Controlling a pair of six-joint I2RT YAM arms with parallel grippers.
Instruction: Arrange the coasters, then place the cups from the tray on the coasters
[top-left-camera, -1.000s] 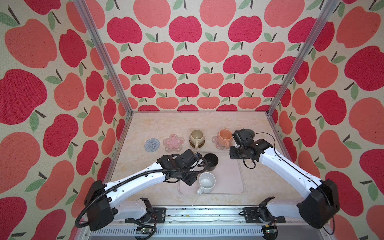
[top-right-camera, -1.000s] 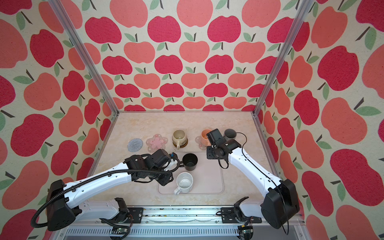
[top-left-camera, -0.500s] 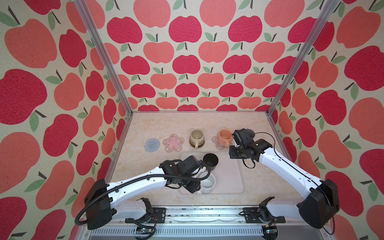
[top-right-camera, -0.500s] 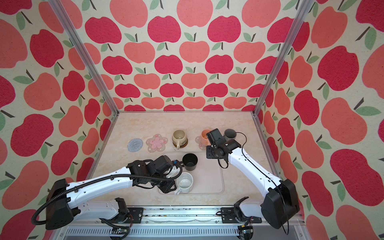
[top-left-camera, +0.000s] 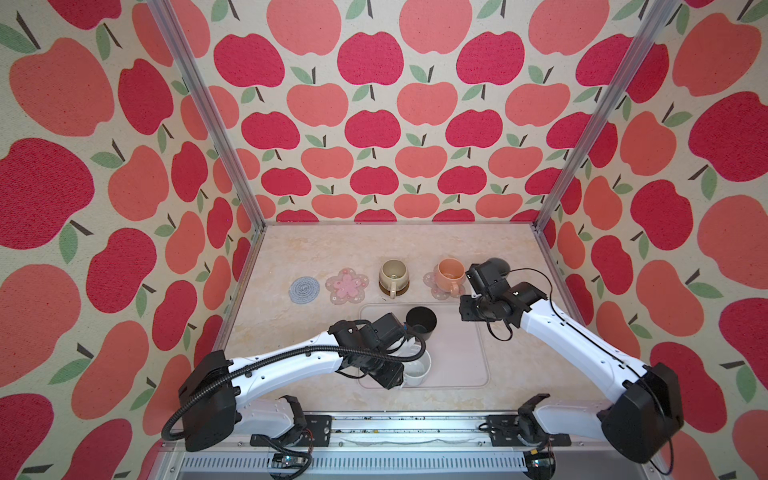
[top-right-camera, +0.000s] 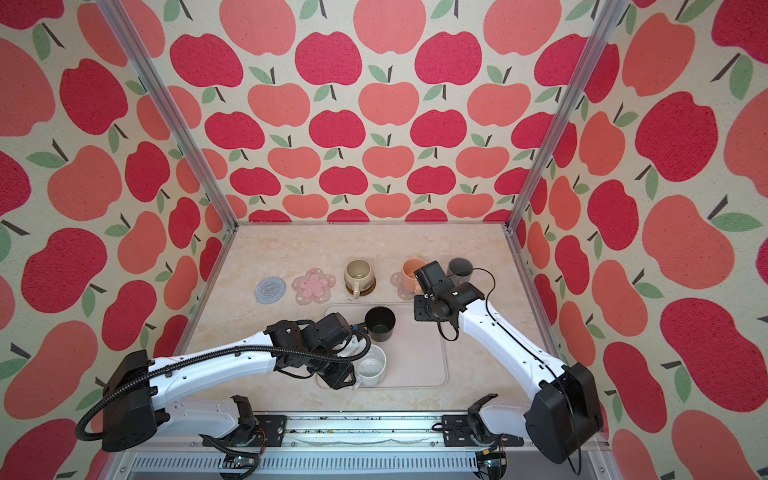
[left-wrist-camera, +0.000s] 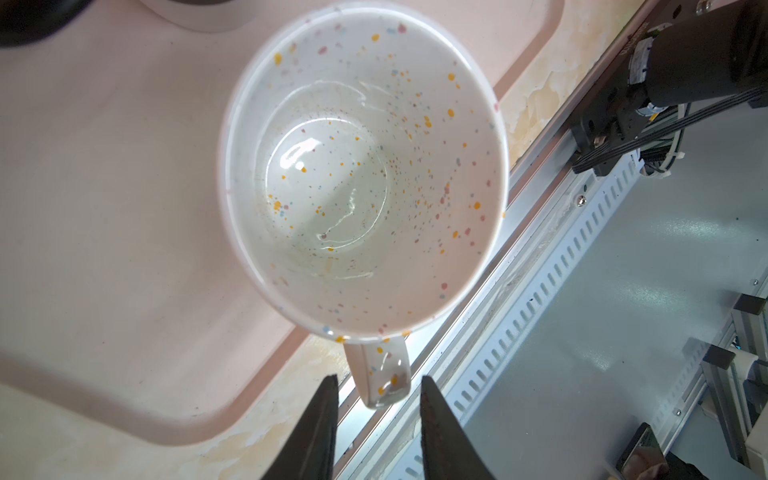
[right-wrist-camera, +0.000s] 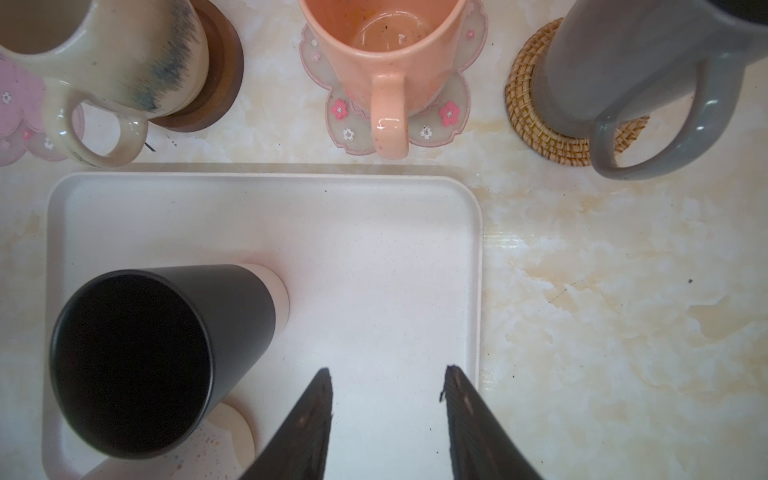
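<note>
Risk is tipping: I am holding the left claw (left-wrist-camera: 377, 377) open around the handle of the white mug (left-wrist-camera: 361, 166), lower left on the tray (top-left-camera: 457, 357); closing off-centre could tilt it. Right claw (right-wrist-camera: 388, 369) is hanging open, empty.

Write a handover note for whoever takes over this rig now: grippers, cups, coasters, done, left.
Left gripper: open, straddling the handle of the white mug, not clamped.
Right gripper: open, empty, over the tray.
Done: cream mug on brown coaster, peach mug on pink flower coaster, grey mug on rattan coaster.
Left: white mug and black mug sit on the tray; grey crocheted coaster and other pink flower coaster are bare.
</note>
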